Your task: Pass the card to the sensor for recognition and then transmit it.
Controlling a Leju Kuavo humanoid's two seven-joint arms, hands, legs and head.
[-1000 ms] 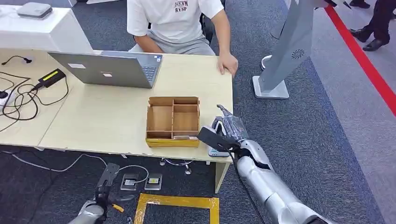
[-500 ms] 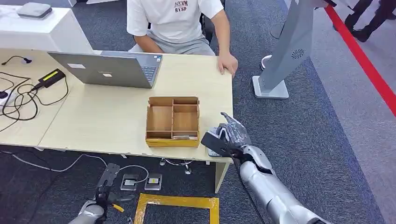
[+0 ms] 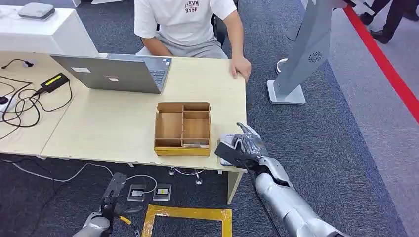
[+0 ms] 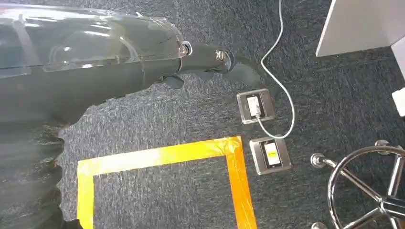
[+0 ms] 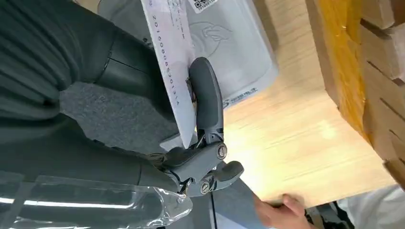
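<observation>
My right hand (image 3: 243,146) hovers over the table's near right corner and pinches a white card (image 5: 172,57) between thumb and finger (image 5: 206,95). Under the card lies the flat grey-white sensor pad (image 5: 229,43), seen beside the hand (image 3: 225,148) at the table edge. The card is tilted above the pad; I cannot tell whether they touch. My left hand (image 3: 106,207) hangs low beside the table over the dark carpet, fingers (image 4: 215,62) stretched out and holding nothing.
A divided cardboard box (image 3: 183,127) stands left of the sensor. A person (image 3: 190,24) sits across the table with a hand (image 3: 241,66) on its far right edge. A laptop (image 3: 116,73), cables (image 3: 20,106) and a grey stand (image 3: 301,54) are nearby.
My right hand has drawn back toward the near table edge and lowered with the card over the sensor. The left arm has stayed still.
</observation>
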